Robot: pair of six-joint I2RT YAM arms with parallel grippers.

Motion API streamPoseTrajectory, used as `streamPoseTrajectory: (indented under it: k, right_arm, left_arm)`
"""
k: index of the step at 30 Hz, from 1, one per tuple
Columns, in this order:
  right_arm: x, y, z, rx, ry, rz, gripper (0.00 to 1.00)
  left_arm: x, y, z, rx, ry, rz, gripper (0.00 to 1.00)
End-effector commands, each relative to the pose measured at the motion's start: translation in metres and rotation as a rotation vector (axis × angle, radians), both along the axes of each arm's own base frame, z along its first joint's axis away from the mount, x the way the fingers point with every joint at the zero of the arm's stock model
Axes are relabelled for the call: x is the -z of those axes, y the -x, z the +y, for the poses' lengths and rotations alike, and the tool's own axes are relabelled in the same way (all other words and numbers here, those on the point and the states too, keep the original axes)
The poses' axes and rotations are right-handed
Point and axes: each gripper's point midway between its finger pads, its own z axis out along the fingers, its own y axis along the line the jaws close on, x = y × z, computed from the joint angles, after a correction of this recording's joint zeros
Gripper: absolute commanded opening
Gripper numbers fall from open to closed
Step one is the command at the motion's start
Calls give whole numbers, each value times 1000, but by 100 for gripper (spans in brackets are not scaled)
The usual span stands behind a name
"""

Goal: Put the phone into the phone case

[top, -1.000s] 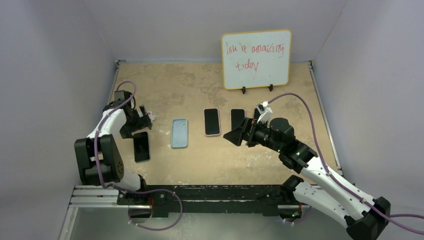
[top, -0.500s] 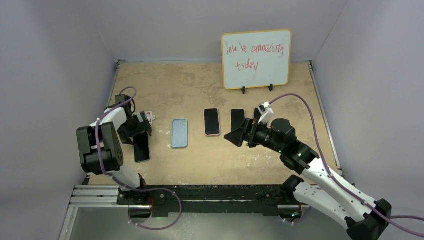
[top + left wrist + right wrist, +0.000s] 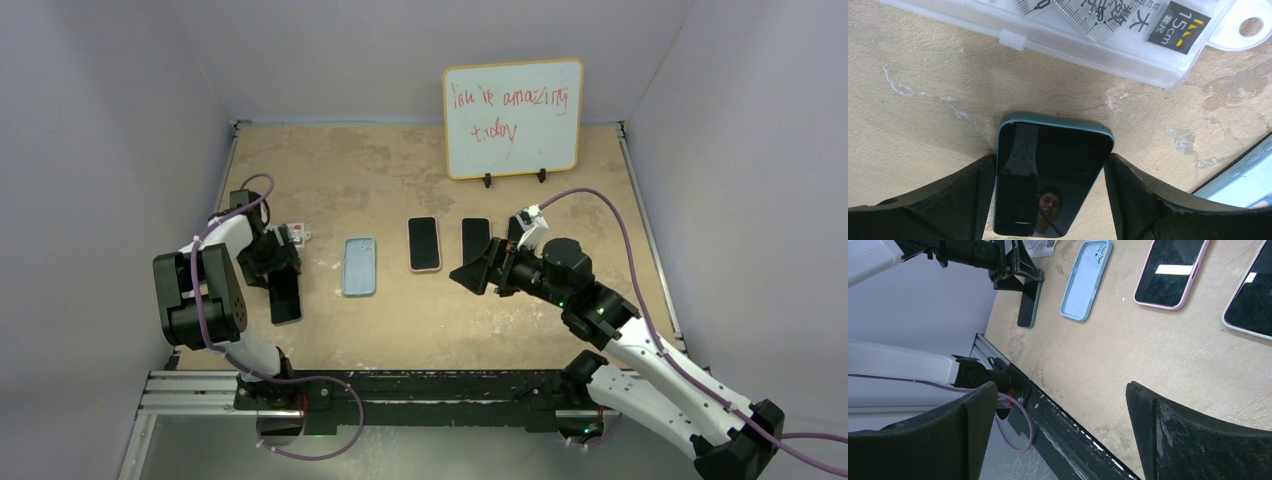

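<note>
From above, we see the phone (image 3: 285, 297) lying flat, screen up, close to the tabletop's (image 3: 400, 330) left edge. The left fingers (image 3: 272, 266) are down over its far end. The pale blue phone case (image 3: 359, 266) lies apart to its right, parallel and empty. The right fingers (image 3: 470, 272) hover near the middle.

From the left wrist, the black left fingers (image 3: 948, 200) are drawn in to the phone's (image 3: 1050, 180) width, tips touching both long edges. The phone is a glossy dark slab with a teal rim and rounded corners. We would keep the squeeze even and lift it level, since the smooth sides look slippery. A clear ruler packet (image 3: 1108, 35) lies just beyond.

From the right wrist, the right fingers (image 3: 923, 440) are spread wide, holding nothing. The phone case (image 3: 1085, 282) shows its hollow side up, with the camera cutout at one end, so we would match that end before pressing down
</note>
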Motion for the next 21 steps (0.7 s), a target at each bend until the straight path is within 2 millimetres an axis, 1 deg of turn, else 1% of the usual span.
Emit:
streamPoseTrajectory:
  k: [1, 4, 9, 14, 18, 20, 21]
  right_arm:
    - [1, -2, 1, 2, 0, -13, 99]
    - [1, -3, 3, 0, -3, -12, 99]
    - [5, -6, 8, -4, -9, 9, 99]
    - [8, -6, 9, -4, 3, 26, 99]
    - [17, -6, 7, 20, 10, 74, 99]
    - [21, -7, 6, 23, 35, 92, 99]
    - [20, -7, 7, 16, 39, 90, 99]
  left_arm:
    - [10, -2, -23, 37, 105, -7, 65]
    - [9, -3, -27, 44, 123, -15, 61]
    - [8, -3, -35, 58, 159, -27, 59]
    - [11, -2, -51, 61, 242, -28, 56]
    - [12, -2, -56, 70, 260, -26, 55]
    - [9, -4, -62, 73, 282, -44, 54]
    - [8, -5, -66, 79, 300, -54, 53]
